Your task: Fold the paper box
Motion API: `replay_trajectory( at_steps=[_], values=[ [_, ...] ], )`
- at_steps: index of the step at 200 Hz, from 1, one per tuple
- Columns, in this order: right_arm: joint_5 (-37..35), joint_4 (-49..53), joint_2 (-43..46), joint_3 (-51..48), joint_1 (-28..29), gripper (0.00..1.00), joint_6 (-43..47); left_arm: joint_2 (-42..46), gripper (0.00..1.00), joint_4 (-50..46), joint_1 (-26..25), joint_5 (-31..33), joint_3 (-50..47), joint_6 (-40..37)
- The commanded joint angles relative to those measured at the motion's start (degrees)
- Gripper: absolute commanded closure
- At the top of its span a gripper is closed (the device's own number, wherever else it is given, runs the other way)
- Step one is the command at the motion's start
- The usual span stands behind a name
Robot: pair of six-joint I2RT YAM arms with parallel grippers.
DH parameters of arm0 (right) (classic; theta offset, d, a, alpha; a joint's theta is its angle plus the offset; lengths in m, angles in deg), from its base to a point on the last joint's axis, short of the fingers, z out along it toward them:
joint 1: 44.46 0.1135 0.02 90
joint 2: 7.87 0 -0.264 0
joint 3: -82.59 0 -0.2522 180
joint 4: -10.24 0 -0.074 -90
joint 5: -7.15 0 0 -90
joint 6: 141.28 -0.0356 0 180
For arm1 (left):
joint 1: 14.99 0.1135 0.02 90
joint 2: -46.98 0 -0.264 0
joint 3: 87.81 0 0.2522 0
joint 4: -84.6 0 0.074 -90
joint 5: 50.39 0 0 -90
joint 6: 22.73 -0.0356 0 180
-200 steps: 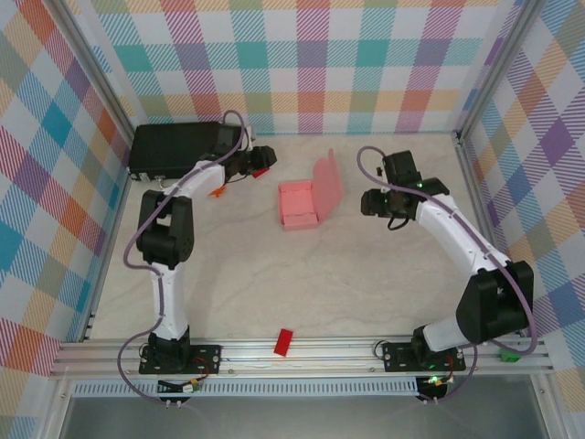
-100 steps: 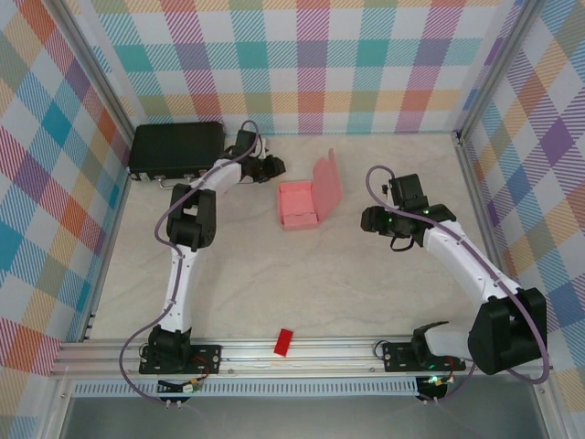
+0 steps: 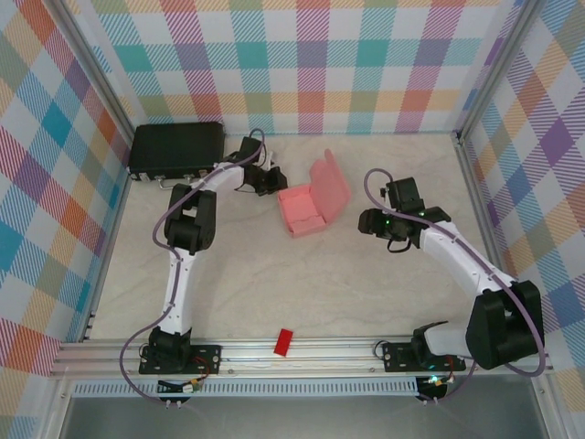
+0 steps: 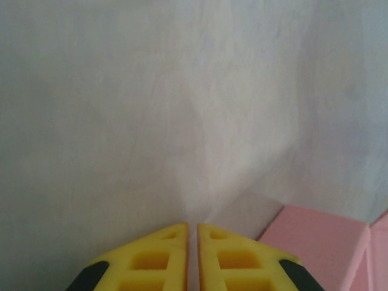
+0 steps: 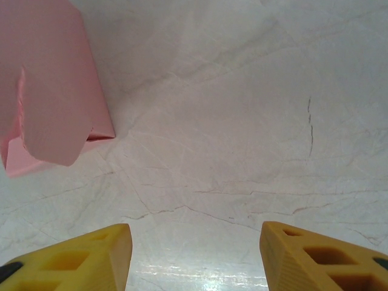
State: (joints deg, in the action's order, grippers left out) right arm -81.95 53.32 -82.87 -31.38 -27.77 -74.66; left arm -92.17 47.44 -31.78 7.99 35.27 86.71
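Observation:
The paper box [image 3: 309, 211] is light pink and lies on the table behind the middle, its lid [image 3: 331, 186] raised on the right side. My left gripper [image 3: 273, 181] is just left of the box, at its far left corner. In the left wrist view its yellow fingers [image 4: 165, 257] are shut with nothing between them, and the gripper [image 4: 192, 226] has the box's corner [image 4: 315, 242] at its lower right. My right gripper [image 3: 365, 222] hovers right of the box, apart from it. It is open [image 5: 195, 230] over bare table, with the pink lid [image 5: 51, 85] at the upper left.
A black case [image 3: 176, 148] sits in the far left corner behind the left arm. A small red block [image 3: 284, 341] lies at the front rail. Plaid walls and metal posts close off the back and both sides.
The left gripper swung right up to the box and closed. The box shifted slightly right and turned. The right gripper drew a little nearer to the front, still open.

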Motion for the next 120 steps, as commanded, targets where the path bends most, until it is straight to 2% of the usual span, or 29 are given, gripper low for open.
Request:
replay_trajectory(
  at_steps=[1,61,120],
  values=[
    [-0.20,-3.85,-1.30,-2.32,0.28,0.42,-3.05,4.70,0.88,-4.52,-1.17,-2.91,-7.35,-1.19],
    [6.89,-13.33,-8.10,-6.47,0.27,0.43,-7.73,15.50,0.88,6.84,-4.48,-5.56,-27.14,4.44],
    [6.64,-16.97,-11.35,-5.59,0.30,0.47,-6.53,25.93,0.88,15.49,-5.35,-0.42,-40.47,10.99]
  ],
)
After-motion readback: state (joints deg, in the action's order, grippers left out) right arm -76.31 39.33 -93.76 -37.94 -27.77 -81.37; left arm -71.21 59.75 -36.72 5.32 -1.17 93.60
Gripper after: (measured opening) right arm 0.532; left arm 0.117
